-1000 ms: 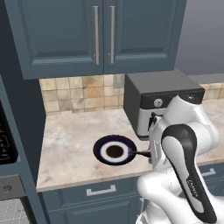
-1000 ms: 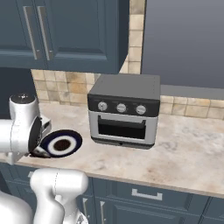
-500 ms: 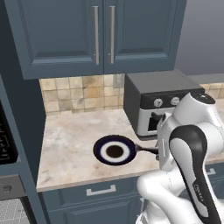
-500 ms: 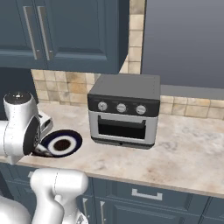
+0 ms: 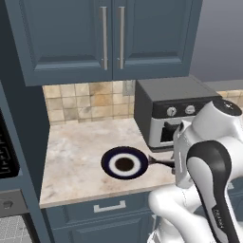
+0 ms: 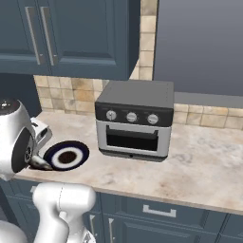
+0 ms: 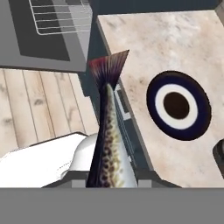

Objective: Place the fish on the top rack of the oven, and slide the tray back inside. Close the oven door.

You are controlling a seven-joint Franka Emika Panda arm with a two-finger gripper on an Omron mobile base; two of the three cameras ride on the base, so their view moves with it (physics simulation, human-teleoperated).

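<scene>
The fish (image 7: 108, 144) is being seen lengthwise in the hand view, slender, its back dark and speckled, its belly pale, its reddish-dark fanned tail pointing away from the camera. Its body is being held up off the counter, past the counter's edge. The oven door (image 7: 41, 43) is lying open and flat, a grey panel with a dark rectangular window. The top rack (image 7: 61, 16), a silvery wire grid, is being shown beyond the door.
</scene>
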